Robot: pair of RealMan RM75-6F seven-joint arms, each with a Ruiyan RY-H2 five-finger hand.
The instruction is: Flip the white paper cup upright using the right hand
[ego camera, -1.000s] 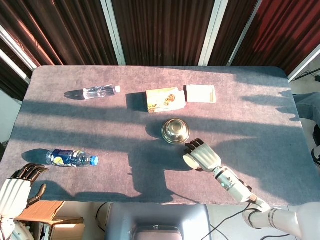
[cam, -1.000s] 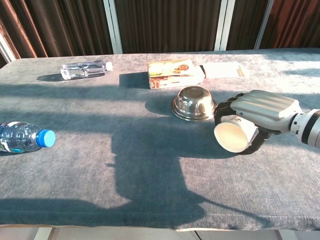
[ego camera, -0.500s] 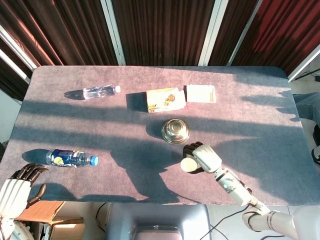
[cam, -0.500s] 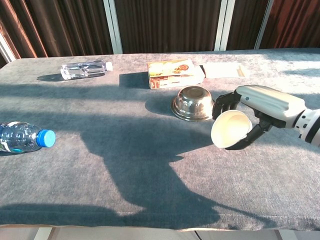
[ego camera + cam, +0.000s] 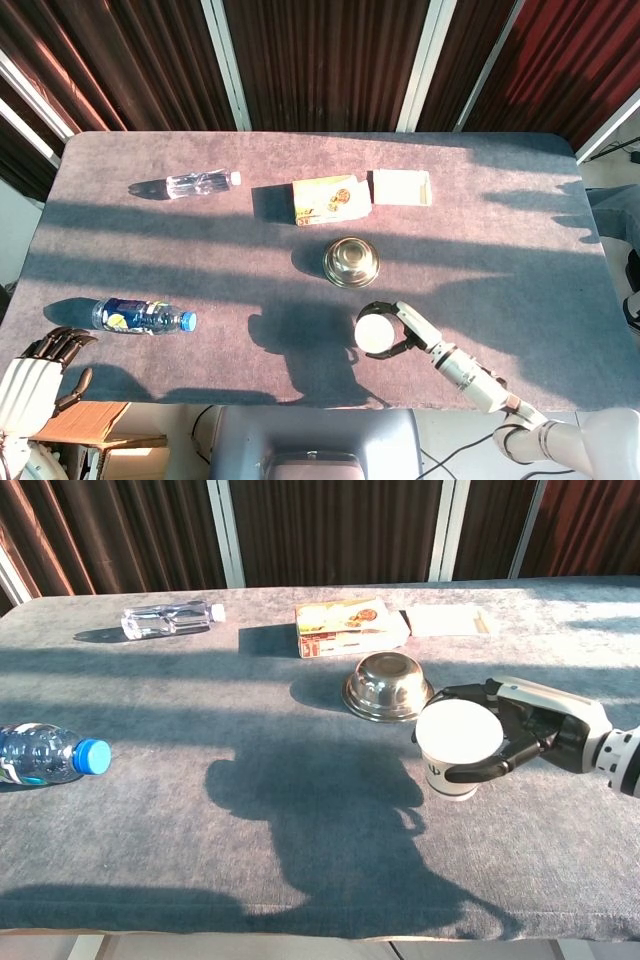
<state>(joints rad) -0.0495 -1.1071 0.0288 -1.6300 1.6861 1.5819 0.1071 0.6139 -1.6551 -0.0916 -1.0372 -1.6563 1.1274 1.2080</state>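
Dark slatted panels back a wide grey desk (image 5: 150, 810) striped with sunlight and shadow. We see the right hand (image 5: 525, 730) at the near right, fingers (image 5: 478, 772) curled around the white paper cup (image 5: 455, 748), which is held mouth-up, slightly above the cloth, just before a steel bowl (image 5: 386, 686). We judge the flip nearly finished; next comes a gentle lowering and release without tipping it.

It looks like a robot test area, not a home: a grey felt-covered table (image 5: 520, 230) set before dark corrugated wall panels with white uprights (image 5: 226, 60), carrying unrelated props such as 2 lying plastic water bottles (image 5: 200, 184) (image 5: 145, 316) and an upturned steel bowl (image 5: 350, 261).
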